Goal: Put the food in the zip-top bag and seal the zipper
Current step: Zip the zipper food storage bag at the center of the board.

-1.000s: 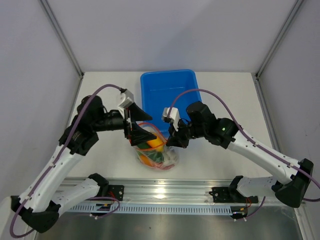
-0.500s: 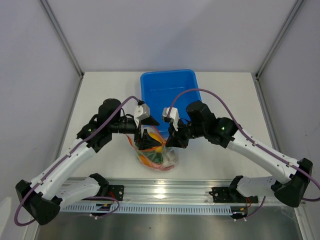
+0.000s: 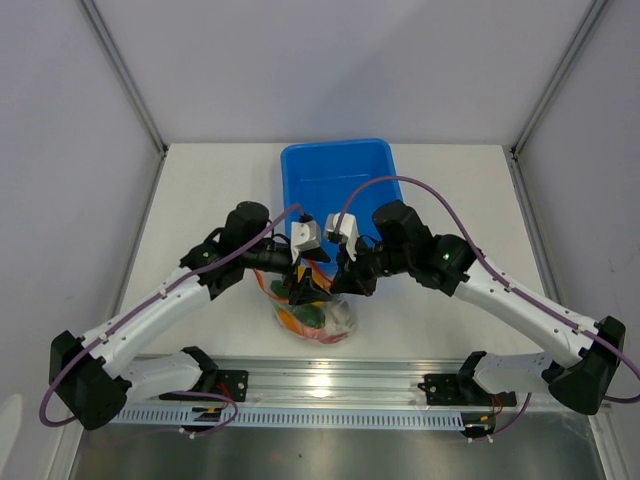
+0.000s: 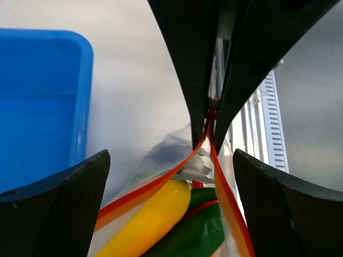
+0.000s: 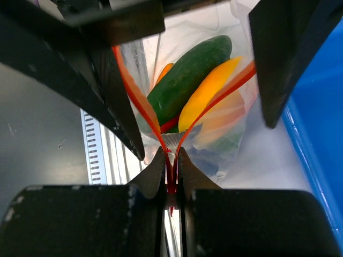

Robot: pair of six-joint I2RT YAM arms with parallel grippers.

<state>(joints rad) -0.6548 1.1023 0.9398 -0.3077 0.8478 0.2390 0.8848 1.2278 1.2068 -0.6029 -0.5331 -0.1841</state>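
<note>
The clear zip-top bag [image 3: 322, 318] stands on the table just in front of the blue tub, with a yellow pepper [image 4: 153, 217], green chilies [image 4: 195, 235] and a grey-white ribbed piece [image 4: 195, 168] inside. Its red-orange zipper [image 4: 155, 187] is spread in a V, so the mouth is open. My right gripper [image 3: 341, 281] is shut on one end of the zipper [image 5: 172, 179], where both strips meet. My left gripper [image 3: 303, 284] is open and straddles the bag's mouth [image 4: 170, 160], one finger on each side. In the right wrist view the pepper [image 5: 206, 96] and chili [image 5: 187, 69] lie between the strips.
The blue tub [image 3: 335, 175] sits just behind the bag and close to both grippers. It also shows in the left wrist view [image 4: 37, 107] and the right wrist view [image 5: 321, 139]. A metal rail [image 3: 330, 385] runs along the table's near edge.
My left arm has swung right, bringing its gripper along the bag's mouth to close beside the right gripper. The right gripper has held its place on the zipper.
</note>
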